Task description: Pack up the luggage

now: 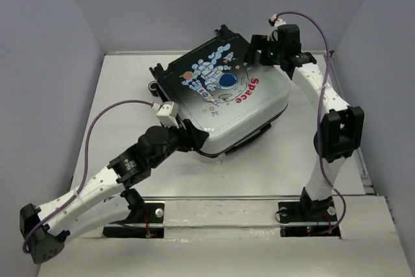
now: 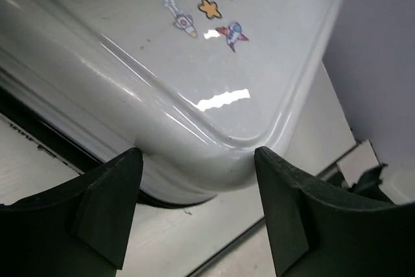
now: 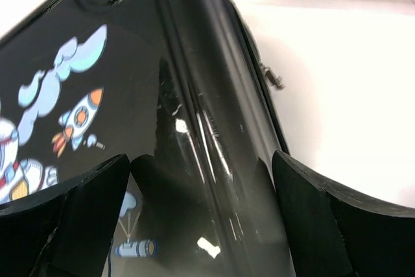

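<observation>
The luggage (image 1: pixel 227 95) lies flat and closed on the white table (image 1: pixel 305 150), astronaut and red "Space" print facing up. Its shell fades from black at the far end to white at the near end. My left gripper (image 1: pixel 192 138) is at the near-left white corner. In the left wrist view that rounded corner (image 2: pixel 194 56) sits between the spread fingers of the open left gripper (image 2: pixel 196 155). My right gripper (image 1: pixel 260 48) is at the far right black edge. The right wrist view shows the open right gripper (image 3: pixel 201 163) straddling the glossy black rim (image 3: pixel 194 95).
Grey walls (image 1: pixel 45 63) close in the table on the left, back and right. A metal strip (image 1: pixel 227 197) runs across the table's near edge in front of the arm bases. Purple cables loop off both arms.
</observation>
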You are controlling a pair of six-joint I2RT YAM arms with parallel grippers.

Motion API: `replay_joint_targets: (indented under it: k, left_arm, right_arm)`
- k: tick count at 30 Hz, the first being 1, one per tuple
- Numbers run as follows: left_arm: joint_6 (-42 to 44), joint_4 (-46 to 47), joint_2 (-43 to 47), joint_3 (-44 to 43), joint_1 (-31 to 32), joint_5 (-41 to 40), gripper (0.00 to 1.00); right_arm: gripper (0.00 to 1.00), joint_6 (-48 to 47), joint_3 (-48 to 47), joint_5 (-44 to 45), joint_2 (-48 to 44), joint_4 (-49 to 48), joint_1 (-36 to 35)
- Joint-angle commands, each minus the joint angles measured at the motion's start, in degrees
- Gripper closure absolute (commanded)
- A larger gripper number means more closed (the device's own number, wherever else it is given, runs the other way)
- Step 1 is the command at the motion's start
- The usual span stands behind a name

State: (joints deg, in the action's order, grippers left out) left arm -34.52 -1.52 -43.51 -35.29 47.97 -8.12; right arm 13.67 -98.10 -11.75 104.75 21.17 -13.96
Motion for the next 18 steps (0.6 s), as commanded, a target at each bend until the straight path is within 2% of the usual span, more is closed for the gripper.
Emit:
replay_joint_targets:
  k: [1,3,6,9,10,13,15,16,18]
  left_arm:
    - [-4.42,5.92,-5.26,-4.78,11.44,2.68,0.22]
    - [-2.41,3.21,-5.62,-8.98,11.63,-0.83,0.2]
    - [0.67,-1.45,-5.71,-15.58,11.01,-4.88,0.17]
    - [5.42,-8.13,-6.5,-27.61,7.42,-7.77,0.11]
    - [6.48,-11.11,-6.94,-33.38,3.4,-7.88,0.08]
    - [9.9,-14.38,-7.56,-41.16,-8.65,-1.83,0.06]
    - [10.61,-16.22,-8.17,-42.93,-15.58,-0.68,0.04]
    - [10.79,-16.41,-8.43,-42.59,-15.62,-0.32,0.03]
    - [10.27,-14.41,-8.61,-38.05,-23.06,5.11,0.02]
  right_arm:
    - [0.04,4.52,-9.98,-23.18,6.16,6.15,-7.31]
    - [0.01,4.43,-14.82,-18.43,7.48,9.05,-7.31]
    - [0.0,4.0,-18.77,-16.47,7.57,10.12,-7.31]
    - [0.0,2.95,-27.03,-13.92,8.28,13.45,-7.31]
    - [0.0,2.68,-31.58,-11.91,8.36,15.37,-6.7]
    - [0.0,0.92,-37.23,-9.1,7.06,18.29,-6.17]
    - [0.0,-1.09,-36.29,-8.03,4.86,18.56,-6.17]
    - [0.0,-1.54,-34.89,-8.03,3.37,18.47,-6.17]
    - [0.1,-2.16,-27.61,-8.38,-2.42,17.51,-6.17]
